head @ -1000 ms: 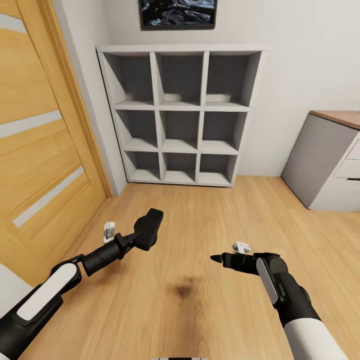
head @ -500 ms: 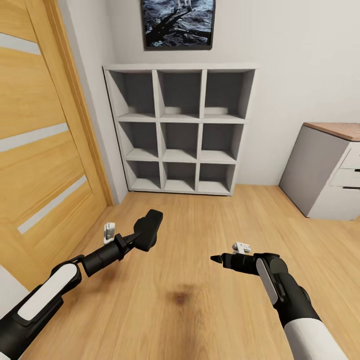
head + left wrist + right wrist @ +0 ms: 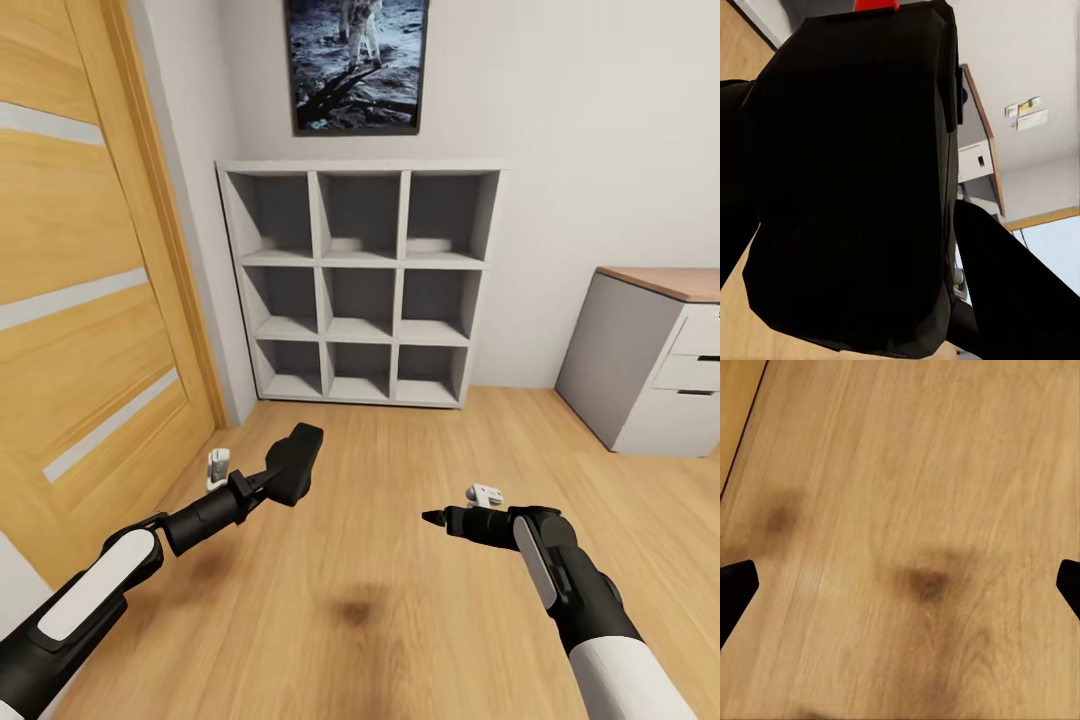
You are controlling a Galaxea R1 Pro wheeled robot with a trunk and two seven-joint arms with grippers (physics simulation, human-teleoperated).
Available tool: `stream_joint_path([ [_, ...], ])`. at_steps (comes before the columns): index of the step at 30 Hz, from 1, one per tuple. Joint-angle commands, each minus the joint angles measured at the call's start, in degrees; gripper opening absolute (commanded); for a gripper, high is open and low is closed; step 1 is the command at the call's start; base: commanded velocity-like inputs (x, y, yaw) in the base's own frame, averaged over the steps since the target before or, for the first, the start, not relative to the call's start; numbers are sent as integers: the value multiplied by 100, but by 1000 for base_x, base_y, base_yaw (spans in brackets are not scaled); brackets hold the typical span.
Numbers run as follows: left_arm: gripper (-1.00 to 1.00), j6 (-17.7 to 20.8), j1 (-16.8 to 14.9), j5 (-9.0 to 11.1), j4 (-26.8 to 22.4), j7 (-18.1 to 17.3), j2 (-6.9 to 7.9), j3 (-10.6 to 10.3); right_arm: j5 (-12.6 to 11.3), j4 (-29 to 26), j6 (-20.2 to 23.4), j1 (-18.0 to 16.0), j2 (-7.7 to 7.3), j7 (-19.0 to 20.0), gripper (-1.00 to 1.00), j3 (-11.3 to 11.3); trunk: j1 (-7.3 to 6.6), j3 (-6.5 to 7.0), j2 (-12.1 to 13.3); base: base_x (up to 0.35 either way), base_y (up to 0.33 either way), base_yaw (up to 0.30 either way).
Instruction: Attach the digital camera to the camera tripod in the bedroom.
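Clearly the digital camera [image 3: 296, 463] is clamped in the left end effector [image 3: 272, 478], carried low over the wood floor [image 3: 400, 600] for transport. The right end effector [image 3: 432, 518] hangs spread and empty, presumably free for the tripod. Ahead stands a grey cube shelf [image 3: 360, 285].

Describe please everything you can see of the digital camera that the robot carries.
The digital camera is a small matte-black, boxy body, held in the left gripper above the light wood floor, tilted toward the grey shelf. In the left wrist view it looms large and dark, its bright red button at one edge, a gripper finger beside it. No lens detail is readable.
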Motion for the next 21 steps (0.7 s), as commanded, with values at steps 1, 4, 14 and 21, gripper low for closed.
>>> stream_joint_path([
  [1,-100,9,-5,32,5,-25,6,-9,-16,-5,31,-3,-6,8,100,-10,-3,17,0,0,0,0],
  [4,-100,9,-5,38,8,-25,7,-11,-18,-10,31,-3,-50,11,100,-13,-11,84,4,0,0,0],
  [14,-100,9,-5,26,12,-25,9,-9,-28,-22,31,-3,-243,56,100,-165,-37,305,17,0,0,0],
  [21,-100,-21,-5,-2,19,-11,9,-9,-33,-30,35,-3,-496,311,100,-853,-55,460,26,0,0,0],
])
